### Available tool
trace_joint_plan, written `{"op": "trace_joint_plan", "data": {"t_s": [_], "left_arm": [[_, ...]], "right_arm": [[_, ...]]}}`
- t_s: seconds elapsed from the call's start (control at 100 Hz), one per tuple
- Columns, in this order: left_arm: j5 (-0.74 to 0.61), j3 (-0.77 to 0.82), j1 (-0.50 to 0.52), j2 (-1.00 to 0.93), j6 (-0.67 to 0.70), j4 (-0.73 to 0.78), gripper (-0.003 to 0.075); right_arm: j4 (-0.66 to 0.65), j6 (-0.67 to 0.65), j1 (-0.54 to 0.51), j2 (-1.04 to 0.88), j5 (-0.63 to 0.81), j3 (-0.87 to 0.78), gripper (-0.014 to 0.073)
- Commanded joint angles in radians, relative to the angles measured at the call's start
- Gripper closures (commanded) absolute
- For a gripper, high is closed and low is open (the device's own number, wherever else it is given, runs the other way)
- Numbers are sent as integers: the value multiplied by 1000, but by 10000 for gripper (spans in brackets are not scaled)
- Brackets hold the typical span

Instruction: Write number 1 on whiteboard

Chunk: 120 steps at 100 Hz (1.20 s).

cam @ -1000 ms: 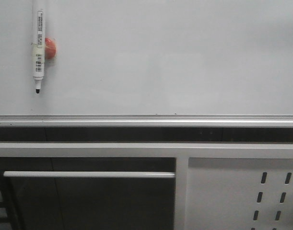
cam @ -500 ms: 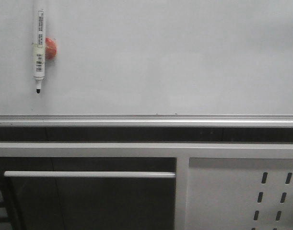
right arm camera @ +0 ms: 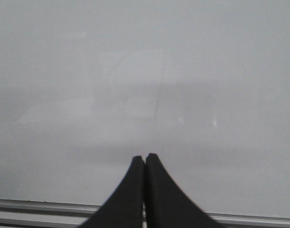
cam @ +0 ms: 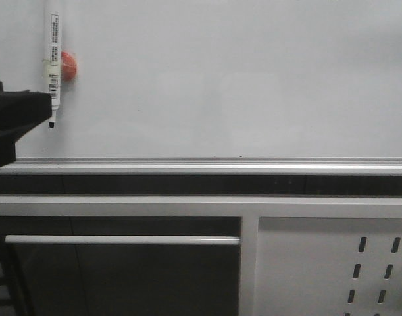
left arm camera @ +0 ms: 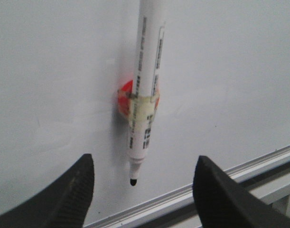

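The whiteboard (cam: 240,79) fills the upper part of the front view, pale grey and glossy, with its silver bottom rail (cam: 207,162) running across the whole width. No black stroke of the number 1 is visible on its surface in any view; the board looks blank.

A white marker (cam: 53,66) hangs upright on the board near its upper left corner, with the uncapped black tip pointing down. It is fixed with a band of pale tape to a small red round piece (cam: 69,66), perhaps a magnet, which sits on the board just behind and beside the barrel.

The left gripper (left arm camera: 140,190) enters the front view from the left edge as a dark shape, and its end lies just beside the lower part of the marker. In the left wrist view its two black fingers (left arm camera: 71,194) stand wide apart, one on each side of the marker tip, and they do not touch the marker.

The right gripper (right arm camera: 145,164) shows only in its own wrist view. Its two fingers are pressed together with nothing between them, and they point toward a bare part of the board, above the rail.

Below the board, the front view shows a white metal panel with slotted holes (cam: 332,270) at the lower right and a horizontal silver bar (cam: 122,239) at the lower left.
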<state>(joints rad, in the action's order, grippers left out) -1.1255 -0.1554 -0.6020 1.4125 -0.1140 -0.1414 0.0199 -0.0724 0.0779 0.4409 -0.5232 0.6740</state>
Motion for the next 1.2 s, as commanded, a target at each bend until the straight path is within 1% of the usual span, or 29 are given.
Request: {"op": "trace_joint_plan", "data": {"t_s": [0.0, 0.06, 0.21, 0.5, 0.58, 0.65, 0.69, 0.72, 0.77, 0.79, 0.8, 0.82, 0.97, 1.11, 1.19], "left_arm": [[-174, -33, -6, 20, 23, -11, 311], [-200, -49, -6, 38, 23, -12, 316], [-193, -93, -6, 76, 23, -12, 354], [-208, -148, -6, 135, 23, -45, 356], [-209, -155, -6, 139, 23, -45, 380], [-209, -157, -6, 144, 23, -45, 440], [-201, -157, -6, 144, 23, -45, 500], [-200, -157, -6, 144, 23, -42, 554], [-200, -155, -6, 144, 23, -40, 680], [-200, -155, -6, 144, 23, -40, 714], [-200, -152, -6, 144, 23, -40, 743], [-200, -152, -6, 144, 23, -35, 735], [-206, -144, -10, 144, 23, -27, 738], [-237, -128, -10, 137, 23, -15, 738], [-237, -108, -10, 119, 21, 18, 738]], "right_arm": [[-1, 8, -7, 15, 74, 27, 673], [-1, 8, -7, 15, 74, 27, 673], [-1, 8, -7, 15, 74, 27, 673], [-1, 8, -7, 15, 74, 27, 673], [-1, 8, -7, 15, 74, 27, 673], [-1, 8, -7, 15, 74, 27, 673], [-1, 8, -7, 15, 74, 27, 673], [-1, 8, -7, 15, 74, 27, 673], [-1, 8, -7, 15, 74, 27, 673], [-1, 8, -7, 15, 74, 27, 673], [-1, 8, -7, 15, 74, 27, 673], [-1, 8, -7, 15, 74, 27, 673], [-1, 8, -7, 15, 74, 27, 673], [-1, 8, -7, 15, 74, 27, 673], [-1, 8, -7, 15, 74, 27, 673]]}}
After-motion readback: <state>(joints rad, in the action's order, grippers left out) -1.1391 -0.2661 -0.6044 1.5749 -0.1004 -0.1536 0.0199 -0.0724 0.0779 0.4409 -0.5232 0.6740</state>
